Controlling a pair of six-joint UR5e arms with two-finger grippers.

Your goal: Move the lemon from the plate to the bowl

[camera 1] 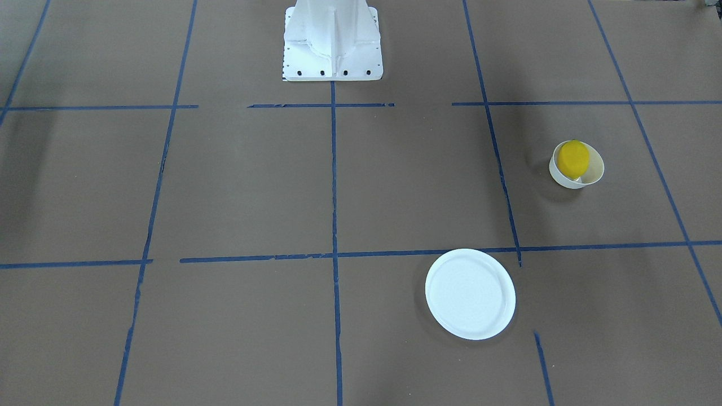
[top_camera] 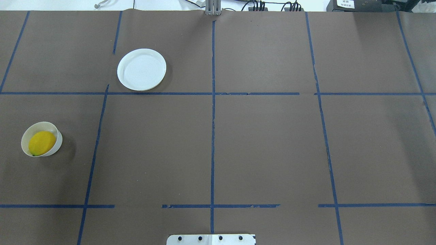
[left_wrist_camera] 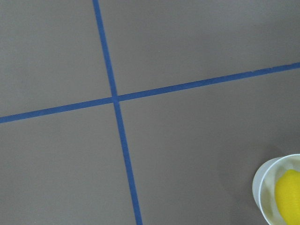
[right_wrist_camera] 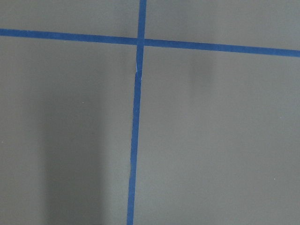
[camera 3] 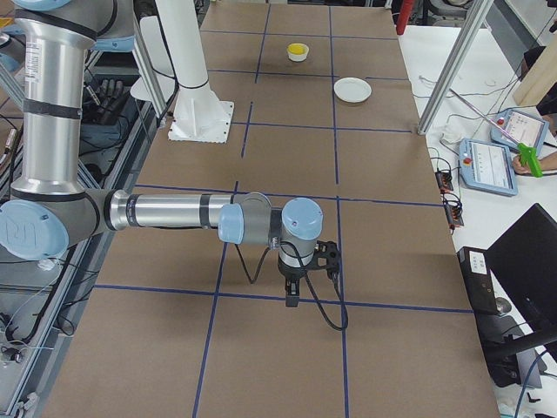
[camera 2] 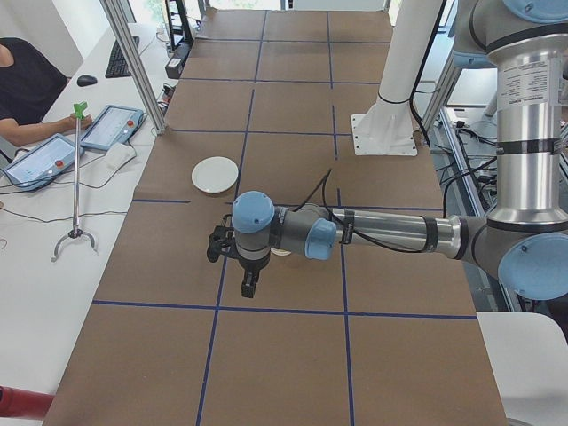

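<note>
The yellow lemon (camera 1: 573,159) lies inside the small off-white bowl (camera 1: 595,169); in the overhead view the lemon (top_camera: 42,143) and bowl (top_camera: 57,133) are at the table's left. The white plate (camera 1: 470,294) is empty and shows in the overhead view (top_camera: 141,69) at the far left-centre. The left wrist view catches the bowl (left_wrist_camera: 262,187) and lemon (left_wrist_camera: 288,194) at its lower right corner. My left gripper (camera 2: 250,284) points down above the table near the bowl. My right gripper (camera 3: 291,294) points down over bare table. Both show only in side views, so I cannot tell whether they are open or shut.
Blue tape lines (top_camera: 213,119) divide the brown table cover. The robot's white base (camera 1: 333,51) stands at the table's near-robot edge. An operator's tablets (camera 2: 53,151) and a grabber tool (camera 2: 78,177) lie on the white side table.
</note>
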